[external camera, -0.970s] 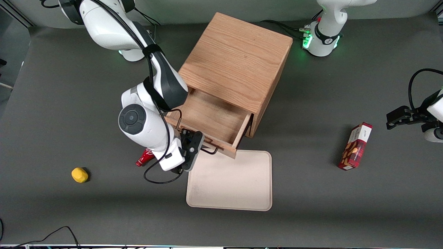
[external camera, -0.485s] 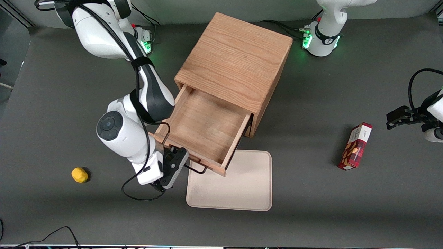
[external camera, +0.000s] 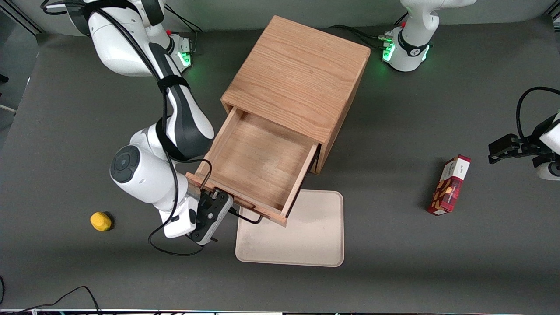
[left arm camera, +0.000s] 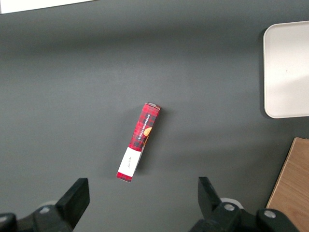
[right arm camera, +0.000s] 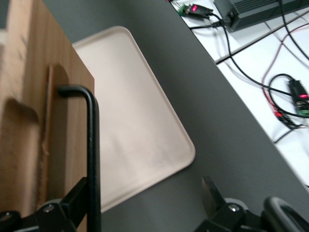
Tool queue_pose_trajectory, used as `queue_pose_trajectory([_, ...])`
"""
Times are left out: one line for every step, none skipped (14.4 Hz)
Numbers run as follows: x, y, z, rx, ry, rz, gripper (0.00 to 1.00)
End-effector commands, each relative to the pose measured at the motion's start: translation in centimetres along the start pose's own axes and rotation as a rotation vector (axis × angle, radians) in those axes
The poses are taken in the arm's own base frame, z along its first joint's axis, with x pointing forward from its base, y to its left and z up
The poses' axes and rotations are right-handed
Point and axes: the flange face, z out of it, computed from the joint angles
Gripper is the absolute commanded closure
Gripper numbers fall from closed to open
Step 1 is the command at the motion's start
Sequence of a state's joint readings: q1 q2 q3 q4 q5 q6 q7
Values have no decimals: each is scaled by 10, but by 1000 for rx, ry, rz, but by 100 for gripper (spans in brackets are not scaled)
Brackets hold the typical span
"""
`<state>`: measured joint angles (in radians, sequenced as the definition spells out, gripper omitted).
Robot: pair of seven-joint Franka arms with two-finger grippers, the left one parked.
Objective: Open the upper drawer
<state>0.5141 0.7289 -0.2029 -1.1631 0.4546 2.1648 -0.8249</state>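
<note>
The oak cabinet (external camera: 297, 74) stands mid-table. Its upper drawer (external camera: 258, 162) is pulled far out and its bare wooden inside shows. The thin black wire handle (external camera: 245, 217) sticks out from the drawer's front panel (right arm camera: 43, 87). My right gripper (external camera: 214, 205) is at the handle's end nearer the working arm. In the right wrist view the gripper (right arm camera: 142, 198) is open wide. The handle bar (right arm camera: 92, 145) runs between the fingers, close beside one fingertip (right arm camera: 72, 195) and well apart from the other. The bottom drawer is hidden under the upper one.
A beige tray (external camera: 306, 236) lies on the table in front of the drawer, partly under it; it also shows in the right wrist view (right arm camera: 130, 121). A yellow lump (external camera: 100, 221) lies toward the working arm's end. A red box (external camera: 449, 185) lies toward the parked arm's end.
The upper drawer has slid much farther out of the cabinet. My gripper has moved with the handle toward the front camera and the working arm's end.
</note>
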Motion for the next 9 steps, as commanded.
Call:
queue_pose_trajectory([6, -10, -10, 79, 2, 76, 0])
queue_pose_trajectory([3, -14, -7, 106, -25, 101, 0])
queue_pose_trajectory([5, -17, -15, 115, -25, 107, 0])
queue_pose_trajectory([5, -18, -21, 130, -33, 126, 0])
queue_pose_trajectory([4, -19, -31, 145, -43, 145, 0])
queue_pose_trajectory([2, -16, -42, 151, -47, 172, 0])
queue_pose_trajectory([-2, -10, -59, 152, -46, 217, 0])
queue_pose_trajectory([-5, -6, -75, 157, -47, 270, 0])
queue_pose_trajectory([-9, -1, -98, 151, -48, 333, 0])
